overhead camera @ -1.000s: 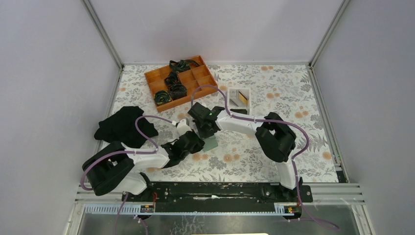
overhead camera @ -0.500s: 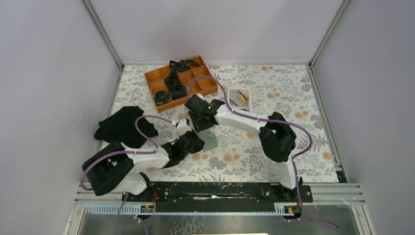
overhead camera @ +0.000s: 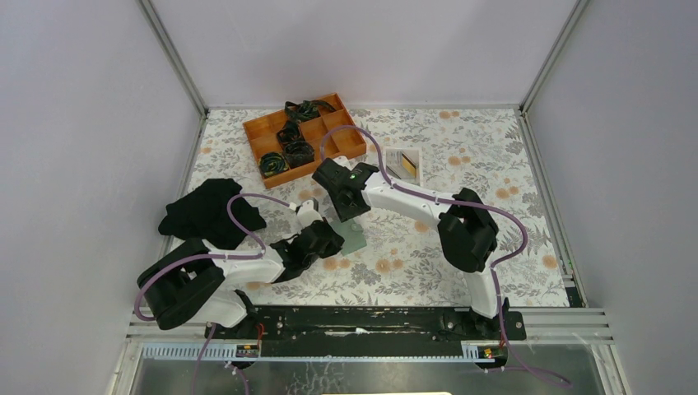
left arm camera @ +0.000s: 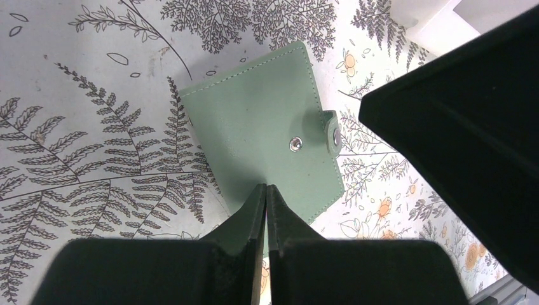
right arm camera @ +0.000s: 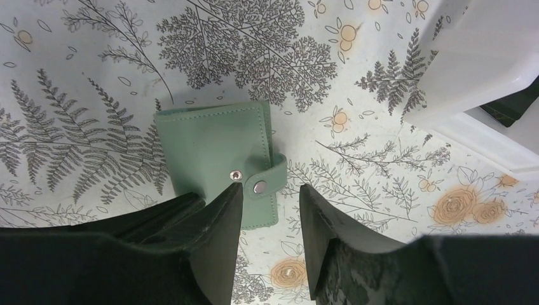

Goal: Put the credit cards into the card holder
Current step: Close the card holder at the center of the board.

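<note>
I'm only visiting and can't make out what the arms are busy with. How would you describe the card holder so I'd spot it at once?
Start at the flower-patterned table, then come nearer from the orange box and the white tray. A small card holder lies flat there. It alone is sage green, with a snap tab on one edge.

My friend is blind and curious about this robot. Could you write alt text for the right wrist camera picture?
A small sage-green card holder lies flat on a fern-and-flower patterned tablecloth, its snap strap undone. The right gripper, two black fingers held open, hangs over the strap end.
</note>
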Action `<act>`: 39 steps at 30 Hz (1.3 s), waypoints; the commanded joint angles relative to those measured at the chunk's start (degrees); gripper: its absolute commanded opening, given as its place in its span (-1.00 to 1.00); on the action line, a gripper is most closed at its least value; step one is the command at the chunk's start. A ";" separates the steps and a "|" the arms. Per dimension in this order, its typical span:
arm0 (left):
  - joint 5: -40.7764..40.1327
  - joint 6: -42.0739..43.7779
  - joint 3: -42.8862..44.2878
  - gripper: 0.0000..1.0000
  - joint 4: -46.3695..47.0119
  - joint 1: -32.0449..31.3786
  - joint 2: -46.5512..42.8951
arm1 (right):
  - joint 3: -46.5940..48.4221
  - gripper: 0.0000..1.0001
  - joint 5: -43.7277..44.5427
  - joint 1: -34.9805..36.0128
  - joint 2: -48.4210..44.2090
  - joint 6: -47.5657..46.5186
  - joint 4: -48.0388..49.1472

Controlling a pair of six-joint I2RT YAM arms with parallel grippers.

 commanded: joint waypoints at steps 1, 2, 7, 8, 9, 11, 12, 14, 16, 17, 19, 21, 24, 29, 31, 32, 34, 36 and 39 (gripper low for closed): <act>-0.05 1.09 -0.83 -0.87 1.81 -0.24 -0.55 | 0.51 -0.09 2.14 0.61 -0.07 -0.17 -2.14; -0.08 1.05 -0.81 -0.87 1.81 -0.24 -0.50 | 0.43 -0.09 2.05 0.76 0.02 -0.07 -2.12; 0.12 0.96 -0.82 -0.86 2.12 -0.24 -0.26 | 0.39 -0.09 1.64 1.40 0.45 -0.04 -2.11; 0.08 0.88 -0.83 -0.86 2.17 -0.24 -0.23 | 0.46 -0.09 1.51 1.43 0.73 -0.05 -2.19; 0.19 0.87 -0.78 -0.86 2.20 -0.24 -0.10 | 0.50 -0.09 1.49 1.44 0.89 -0.06 -2.35; 0.22 0.92 -0.67 -0.86 2.31 -0.26 -0.03 | 0.59 -0.09 1.52 1.53 1.39 -0.05 -2.52; 0.22 0.96 -0.61 -0.87 2.28 -0.24 0.03 | 0.49 -0.09 1.50 1.53 1.62 -0.11 -2.53; 0.21 1.04 -0.48 -0.86 2.27 -0.24 0.07 | 0.46 -0.09 1.52 1.53 2.01 -0.02 -2.74; 0.16 1.05 -0.39 -0.86 2.27 -0.24 0.25 | 0.41 -0.09 1.60 1.64 2.60 0.02 -3.10; 0.21 1.05 -0.37 -0.86 2.25 -0.24 0.29 | 0.34 -0.09 1.62 1.63 2.84 0.03 -3.21; 0.30 1.13 -0.33 -0.86 2.29 -0.25 0.48 | 0.01 -0.09 1.42 1.75 3.12 -0.04 -3.17; 0.33 1.22 -0.25 -0.86 2.32 -0.23 0.68 | -0.30 -0.09 1.42 1.86 3.31 0.11 -2.98; 0.35 1.31 -0.06 -0.86 2.35 -0.20 0.85 | -0.46 -0.10 1.94 1.88 3.66 0.10 -2.89; 0.48 1.40 0.15 -0.86 2.43 -0.24 1.16 | -0.16 -0.15 2.67 1.88 4.37 -0.17 -3.44; 0.44 1.53 0.11 -0.86 2.35 -0.24 1.20 | -0.20 -0.19 2.59 1.90 4.50 -0.21 -3.50; 0.45 1.57 0.15 -0.86 2.34 -0.26 1.20 | -0.26 -0.20 2.50 1.88 4.50 -0.24 -3.52; 0.45 1.65 0.16 -0.86 2.37 -0.24 1.29 | -0.37 -0.24 2.42 1.88 4.44 -0.25 -3.50; 0.57 1.63 0.18 -0.86 2.39 -0.24 1.45 | -0.31 -0.29 2.11 1.90 4.50 -0.47 -3.58; 0.65 1.59 0.26 -0.86 2.40 -0.24 1.53 | -0.44 -0.35 1.73 1.88 4.65 -0.58 -3.61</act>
